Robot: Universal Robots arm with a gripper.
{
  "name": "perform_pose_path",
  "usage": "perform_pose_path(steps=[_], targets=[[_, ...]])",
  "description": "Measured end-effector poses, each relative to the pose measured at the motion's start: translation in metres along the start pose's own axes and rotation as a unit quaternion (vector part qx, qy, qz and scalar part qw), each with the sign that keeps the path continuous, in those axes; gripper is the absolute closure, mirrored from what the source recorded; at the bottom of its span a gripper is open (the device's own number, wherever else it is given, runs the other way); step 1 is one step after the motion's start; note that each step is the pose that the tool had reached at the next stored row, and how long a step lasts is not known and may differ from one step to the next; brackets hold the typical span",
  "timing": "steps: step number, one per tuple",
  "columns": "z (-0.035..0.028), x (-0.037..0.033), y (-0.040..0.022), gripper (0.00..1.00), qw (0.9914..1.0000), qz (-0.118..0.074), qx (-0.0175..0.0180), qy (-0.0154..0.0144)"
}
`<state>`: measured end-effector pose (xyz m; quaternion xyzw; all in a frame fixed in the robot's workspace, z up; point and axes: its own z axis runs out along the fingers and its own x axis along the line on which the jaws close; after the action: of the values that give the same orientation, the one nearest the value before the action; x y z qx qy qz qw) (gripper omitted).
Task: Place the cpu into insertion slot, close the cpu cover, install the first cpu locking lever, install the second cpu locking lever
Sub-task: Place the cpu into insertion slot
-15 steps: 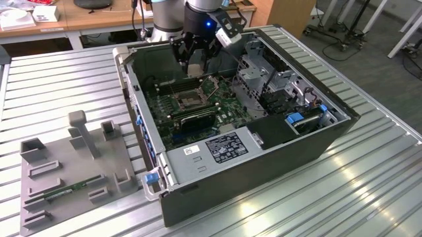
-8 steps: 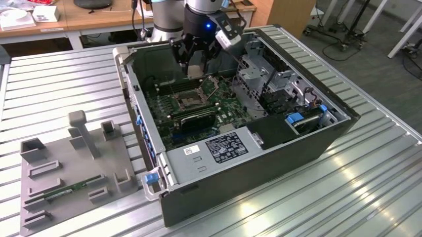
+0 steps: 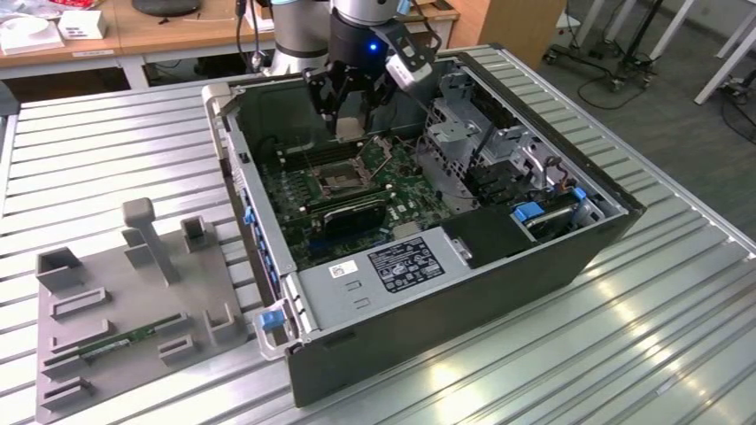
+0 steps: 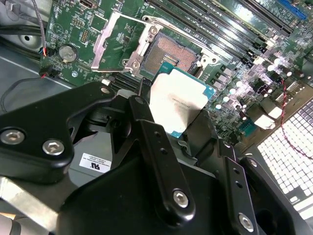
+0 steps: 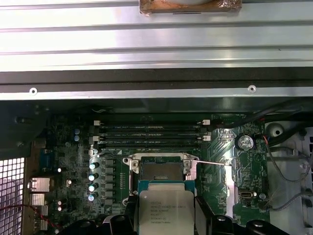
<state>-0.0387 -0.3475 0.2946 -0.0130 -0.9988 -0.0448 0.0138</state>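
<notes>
gripper (image 4: 173,116) clamped on cpu (image 4: 178,95) by opposite edges, lid up, likely sparing underside contacts; hovering above green board (image 4: 73,24), just short of insertion slot (image 4: 171,51); cpu cover (image 4: 103,41) flipped open alongside, leaving slot free.

Faint print lines on the cpu (image 5: 165,210) face; white print on a black label (image 3: 405,261) atop the power supply (image 3: 345,303); tiny marks on a white sticker (image 4: 94,163); none of it can be read.

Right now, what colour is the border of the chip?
The chip has a teal-green border, clearest in the second wrist view.
</notes>
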Motion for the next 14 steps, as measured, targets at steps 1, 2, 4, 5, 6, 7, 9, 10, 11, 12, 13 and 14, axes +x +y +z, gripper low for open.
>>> perform_pose_path(steps=[1,2,4,5,6,7,9,10,11,12,13,14], targets=[[0.0003,0.0000,0.0000,0.46,1.00000,0.000,-0.0001,0.0000],[0.0009,0.0000,0.0000,0.46,1.00000,0.000,-0.0003,-0.0001],[0.0015,0.0000,-0.0001,0.46,1.00000,0.000,0.0000,0.0000],[0.0018,-0.0001,-0.0001,0.46,1.00000,0.000,0.0000,0.0000],[0.0020,-0.0001,-0.0002,0.46,1.00000,0.000,0.0000,0.0000],[0.0028,-0.0001,-0.0002,0.46,1.00000,0.000,-0.0001,0.0000],[0.0035,-0.0001,-0.0003,0.46,1.00000,0.000,-0.0001,0.0000],[0.0037,-0.0001,-0.0003,0.46,1.00000,0.000,-0.0001,0.0000],[0.0039,-0.0001,-0.0003,0.46,1.00000,0.000,-0.0002,-0.0001],[0.0042,-0.0001,-0.0003,0.46,1.00000,0.000,-0.0002,-0.0001],[0.0046,-0.0001,-0.0004,0.46,1.00000,0.000,-0.0001,0.0000],[0.0050,-0.0001,-0.0004,0.46,1.00000,0.000,-0.0001,0.0000]])
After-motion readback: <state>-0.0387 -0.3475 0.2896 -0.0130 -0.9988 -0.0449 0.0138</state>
